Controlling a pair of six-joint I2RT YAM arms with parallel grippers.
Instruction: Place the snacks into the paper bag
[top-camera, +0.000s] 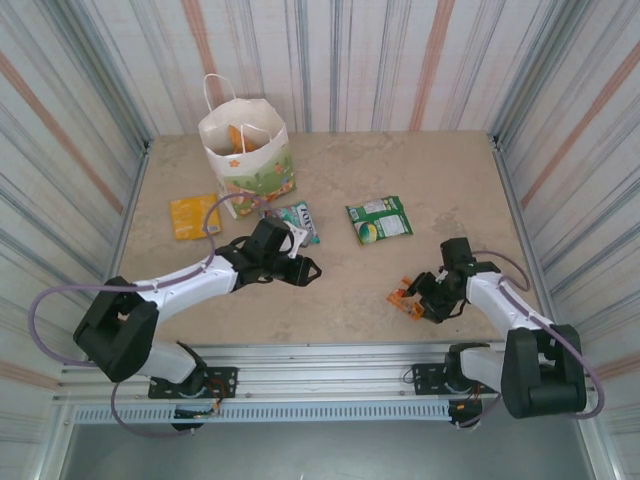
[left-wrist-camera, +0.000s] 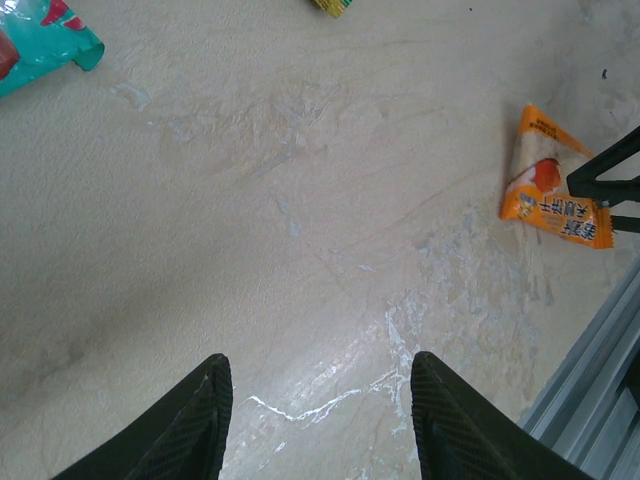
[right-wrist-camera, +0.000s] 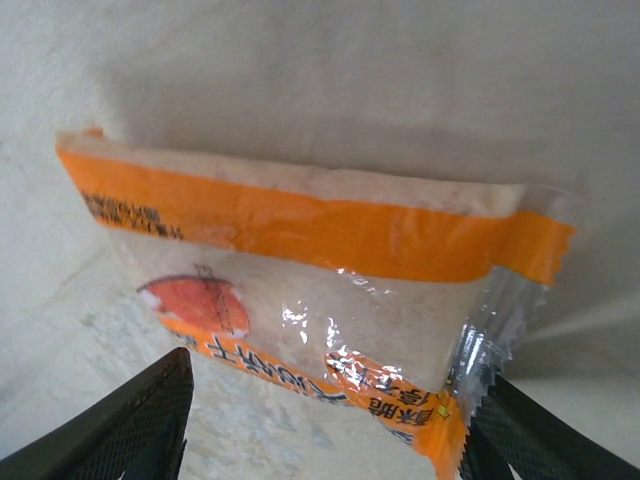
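The white paper bag (top-camera: 243, 150) stands upright at the back left, with something orange showing inside it. On the table lie a yellow-orange packet (top-camera: 193, 215), a teal-and-white packet (top-camera: 303, 221) and a green-and-white packet (top-camera: 379, 219). A small orange-and-clear packet (top-camera: 404, 296) (right-wrist-camera: 300, 260) (left-wrist-camera: 553, 188) lies near the front right. My right gripper (top-camera: 420, 298) (right-wrist-camera: 325, 440) is partly closed and low over it. The packet's near end lies between the fingers, its crimped edge by the right finger (right-wrist-camera: 545, 435). My left gripper (top-camera: 305, 270) (left-wrist-camera: 318, 400) is open above bare table.
The striped walls close in the table on three sides. A metal rail (top-camera: 330, 355) (left-wrist-camera: 590, 380) runs along the near edge. The teal packet (left-wrist-camera: 40, 40) lies just behind my left wrist.
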